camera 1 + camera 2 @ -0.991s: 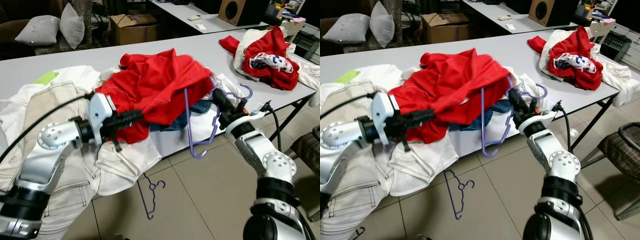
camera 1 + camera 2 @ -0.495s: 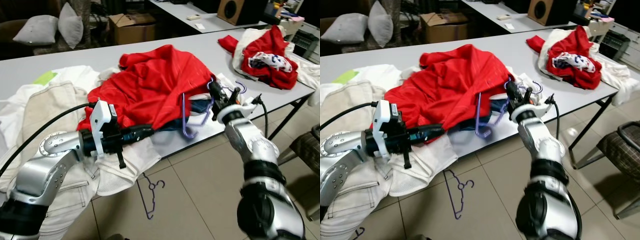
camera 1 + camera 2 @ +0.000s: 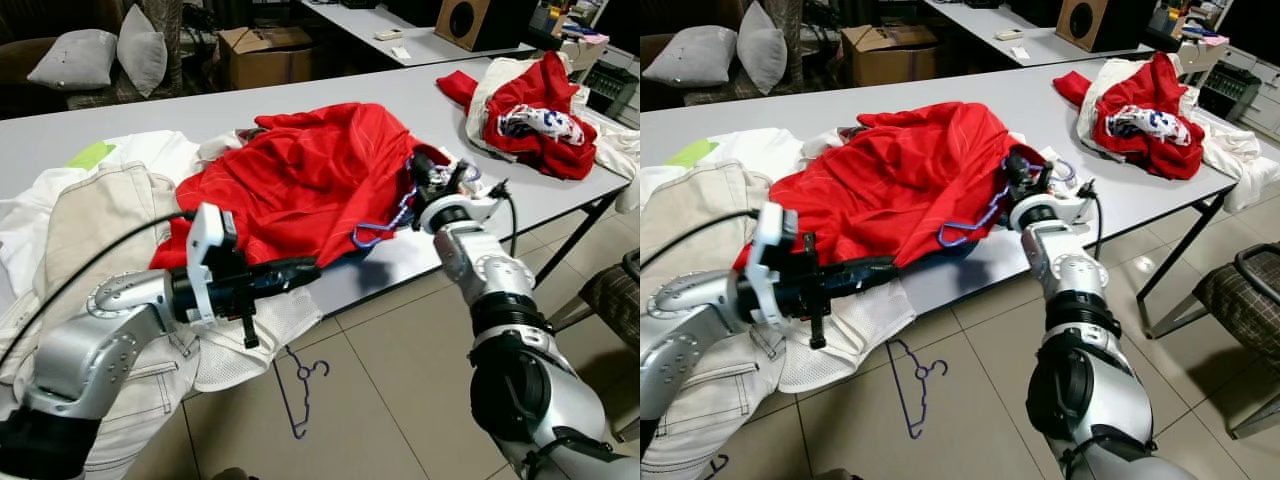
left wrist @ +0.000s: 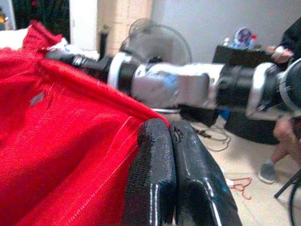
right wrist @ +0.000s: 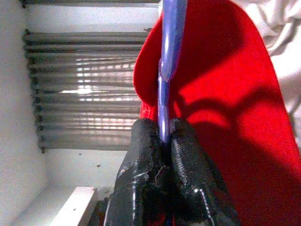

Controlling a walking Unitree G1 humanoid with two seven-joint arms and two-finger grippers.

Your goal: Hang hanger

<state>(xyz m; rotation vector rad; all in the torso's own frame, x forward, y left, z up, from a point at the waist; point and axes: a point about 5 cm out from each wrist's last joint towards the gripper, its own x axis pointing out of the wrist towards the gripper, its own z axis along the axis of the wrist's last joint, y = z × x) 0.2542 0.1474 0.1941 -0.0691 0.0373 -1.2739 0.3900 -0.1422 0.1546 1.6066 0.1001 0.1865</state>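
the purple hanger (image 3: 385, 224) lies low over the front of the table (image 3: 130, 120), at about 3 o'clock of the red garment (image 3: 300, 180), its thin frame partly tucked under the cloth's edge. the right gripper (image 5: 160, 136) is clenched on the hanger's thin bar, which runs up between its two fingers in the right wrist view. the left gripper (image 4: 170, 141) is pinched closed on the hem of the red garment, at about 7 o'clock of the heap.

the hanger looks light and fairly stiff, a thin smooth rod, so it could likely twist or slip within a pinch; a hold near the neck below the hook probably gives the most control. the garment is soft, limp and light, will sag and bunch, and is best taken at a seam or collar edge.

a second purple hanger (image 3: 300, 385) lies on the floor at 6 o'clock of the table edge
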